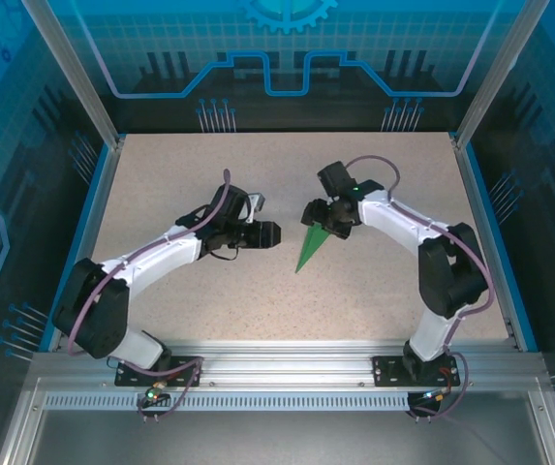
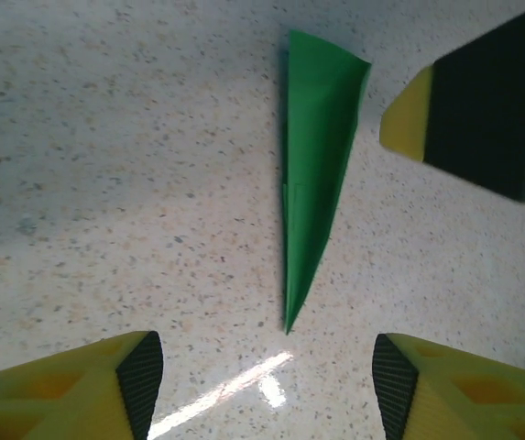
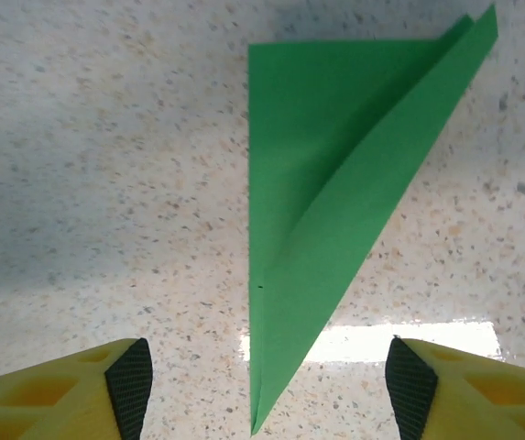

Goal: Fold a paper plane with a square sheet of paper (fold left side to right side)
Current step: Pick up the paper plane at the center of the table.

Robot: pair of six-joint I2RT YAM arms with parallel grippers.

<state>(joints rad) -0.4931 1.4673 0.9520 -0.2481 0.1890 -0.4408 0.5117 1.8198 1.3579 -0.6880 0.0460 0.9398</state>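
We see the paper plane (image 1: 310,249) lying on the speckled table (image 1: 209,320), a little right of the middle, between the two arms. It is a slim green dart. From above, its sharp tip points toward the near edge and slightly left, and its wide end reaches up under the right gripper (image 1: 316,215).

The left gripper (image 1: 269,234) sits just left of the plane, aimed at it from the side and apart from it. In the left wrist view, the left gripper (image 2: 267,385) has its yellow fingers (image 2: 106,390) spread wide, with bare table between them. The paper plane (image 2: 315,174) lies ahead of them, its tip nearest the gap and touching neither finger. One yellow and black finger of the right gripper (image 2: 445,115) shows beside the plane's wide end.

In the right wrist view, the right gripper (image 3: 267,390) is also spread wide. The tip of the paper plane (image 3: 335,211) reaches down into the gap, clear of both fingers (image 3: 106,394). Here the folds show: one flap lies over another along a slanting crease, and the layers at the far corner seem to lift slightly off the table, though the angle makes this hard to judge. Neither gripper is pinching the paper.
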